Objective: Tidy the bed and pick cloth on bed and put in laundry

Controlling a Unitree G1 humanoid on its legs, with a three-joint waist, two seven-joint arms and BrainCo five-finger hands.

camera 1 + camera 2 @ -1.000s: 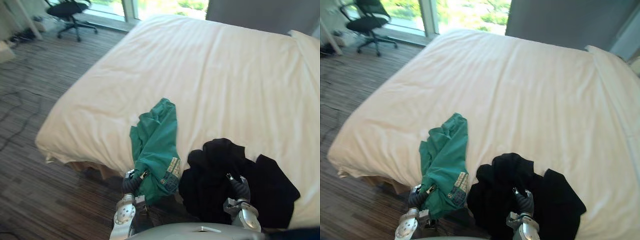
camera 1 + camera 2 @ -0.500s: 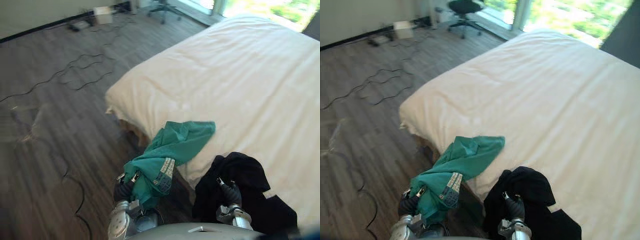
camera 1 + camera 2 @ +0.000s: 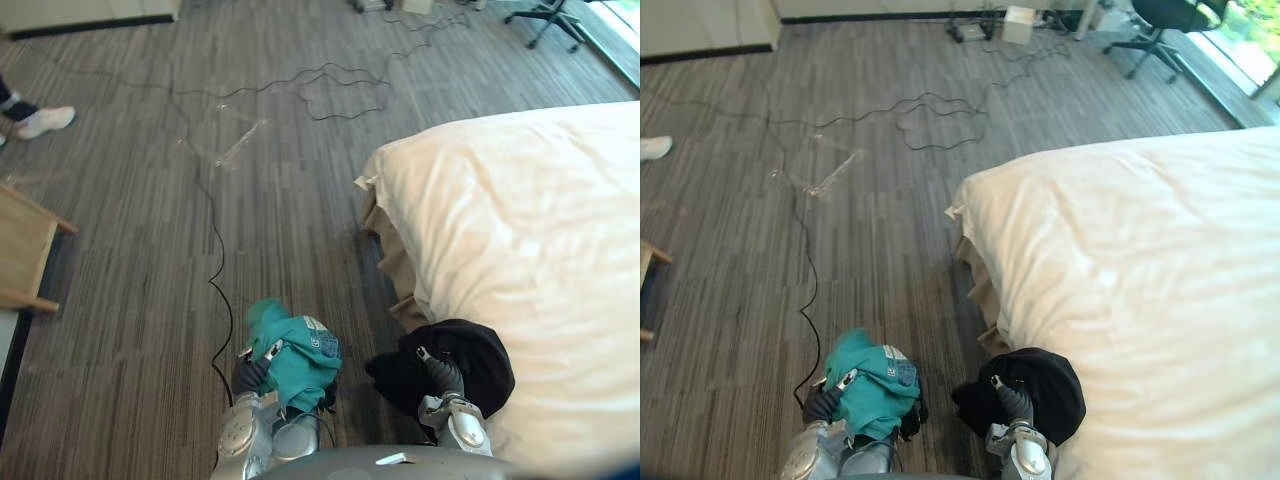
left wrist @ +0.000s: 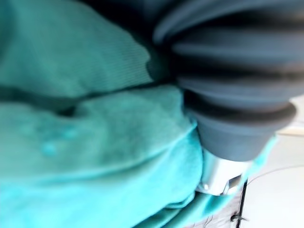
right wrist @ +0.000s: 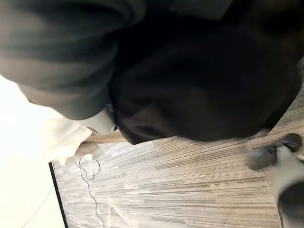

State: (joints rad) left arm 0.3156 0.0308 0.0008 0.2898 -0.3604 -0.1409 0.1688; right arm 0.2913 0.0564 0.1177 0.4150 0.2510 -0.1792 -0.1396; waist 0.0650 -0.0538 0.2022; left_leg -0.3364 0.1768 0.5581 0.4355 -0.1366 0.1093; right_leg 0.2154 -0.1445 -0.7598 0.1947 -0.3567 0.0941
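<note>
Hauling green cloth (image 3: pixel 300 360) on the left robot hand (image 3: pixel 248 376) and black cloth (image 3: pixel 472 355) on the right robot hand (image 3: pixel 439 373) (fingers visible, pinched shut) probably wants both bundles held off the floor (image 3: pixel 150 250).

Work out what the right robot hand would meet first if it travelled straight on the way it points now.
The black cloth bunched around the right robot hand comes first. Beyond it, probably the side of the bed near its corner, though depth is unclear.
</note>
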